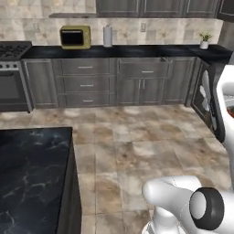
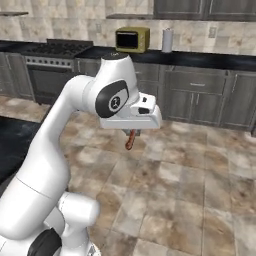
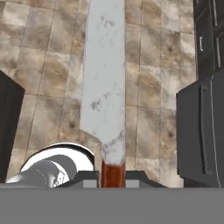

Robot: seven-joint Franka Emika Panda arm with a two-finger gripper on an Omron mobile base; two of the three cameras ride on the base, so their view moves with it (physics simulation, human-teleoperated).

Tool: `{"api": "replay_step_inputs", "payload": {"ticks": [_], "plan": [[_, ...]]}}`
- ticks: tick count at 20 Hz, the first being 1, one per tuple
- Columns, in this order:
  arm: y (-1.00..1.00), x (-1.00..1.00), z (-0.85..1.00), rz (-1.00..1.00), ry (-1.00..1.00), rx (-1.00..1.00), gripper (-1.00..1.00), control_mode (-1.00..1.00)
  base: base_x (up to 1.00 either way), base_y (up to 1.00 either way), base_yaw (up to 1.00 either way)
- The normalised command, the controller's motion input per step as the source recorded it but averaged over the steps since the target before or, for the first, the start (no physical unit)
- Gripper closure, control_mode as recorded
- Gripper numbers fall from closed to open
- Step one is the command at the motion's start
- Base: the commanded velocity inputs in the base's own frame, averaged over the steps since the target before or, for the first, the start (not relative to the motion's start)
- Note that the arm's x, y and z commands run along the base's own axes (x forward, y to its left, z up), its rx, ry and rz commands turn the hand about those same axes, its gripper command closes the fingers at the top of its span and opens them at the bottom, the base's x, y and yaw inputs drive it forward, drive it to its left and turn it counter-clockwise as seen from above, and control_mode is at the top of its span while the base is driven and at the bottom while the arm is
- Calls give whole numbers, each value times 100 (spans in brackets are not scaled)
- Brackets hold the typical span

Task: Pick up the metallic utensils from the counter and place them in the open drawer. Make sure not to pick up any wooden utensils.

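My gripper (image 3: 111, 176) is shut on a metallic utensil, a knife (image 3: 105, 87) with a pale silvery blade and a red-brown handle. The blade runs away from the fingers over the tiled floor. In the right base view the gripper (image 2: 131, 133) hangs under the white hand in mid-air above the floor, and the knife (image 2: 130, 142) lies about level in it. The black marble-veined counter (image 1: 32, 178) lies at the lower left, its visible top bare. In the back cabinet row, a wide top drawer (image 1: 145, 69) stands slightly out from the fronts around it.
A back counter (image 1: 137, 50) carries a yellow microwave (image 1: 75, 37), a paper-towel roll (image 1: 107, 35) and a small plant (image 1: 204, 41). A stove (image 1: 13, 50) sits at the far left. Tiled floor (image 1: 137, 146) lies open between the island and the cabinets. Dark cabinet fronts (image 3: 201, 131) lie along the right of the hand view.
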Motion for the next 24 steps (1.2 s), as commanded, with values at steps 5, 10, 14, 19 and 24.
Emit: {"api": "replay_step_inputs", "payload": {"ticks": [5,10,14,19,24], "plan": [[0,0,0,0,0,0,100,100,100,44,-11],[0,0,0,0,0,0,100,100,100,0,0],[0,0,0,0,0,0,100,100,100,0,3],[0,0,0,0,0,0,100,100,100,2,2],[0,0,0,0,0,0,100,100,100,20,-2]]}}
